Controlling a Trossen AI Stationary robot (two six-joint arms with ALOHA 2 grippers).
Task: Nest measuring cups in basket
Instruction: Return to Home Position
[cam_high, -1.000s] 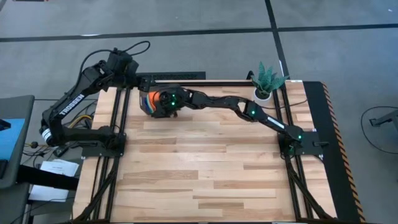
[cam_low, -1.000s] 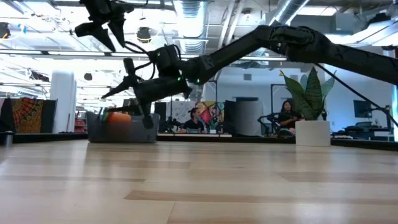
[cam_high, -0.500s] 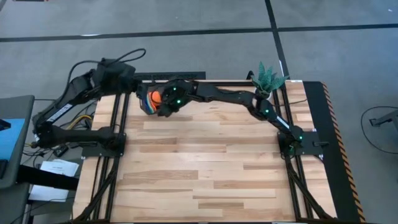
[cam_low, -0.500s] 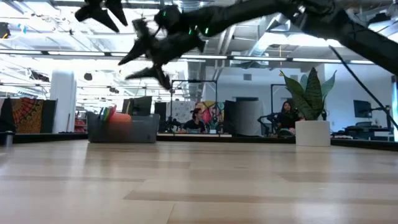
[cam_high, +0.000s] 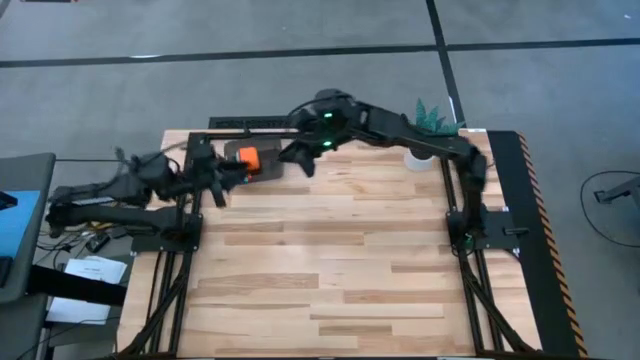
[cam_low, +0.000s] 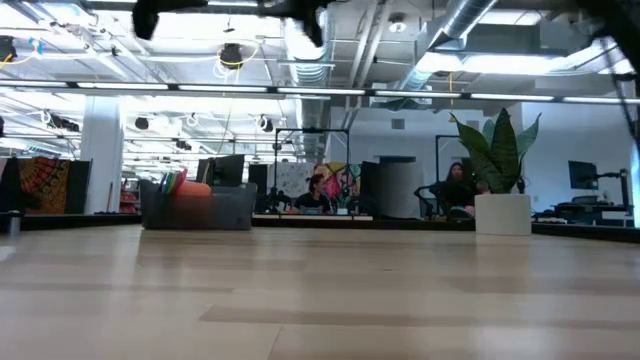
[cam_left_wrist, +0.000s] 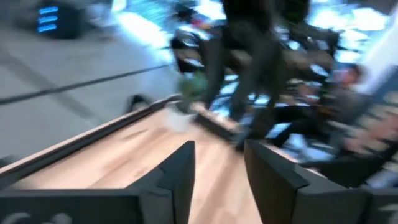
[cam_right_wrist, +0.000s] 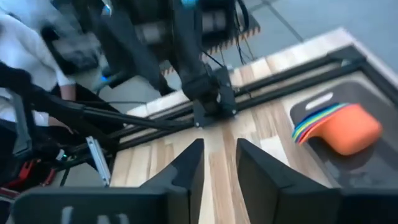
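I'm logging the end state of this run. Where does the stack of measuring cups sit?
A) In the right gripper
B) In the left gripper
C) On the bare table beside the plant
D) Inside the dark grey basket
D: the measuring cups, orange one on top, lie inside the basket, while the right gripper and the left gripper are both open and hold nothing.
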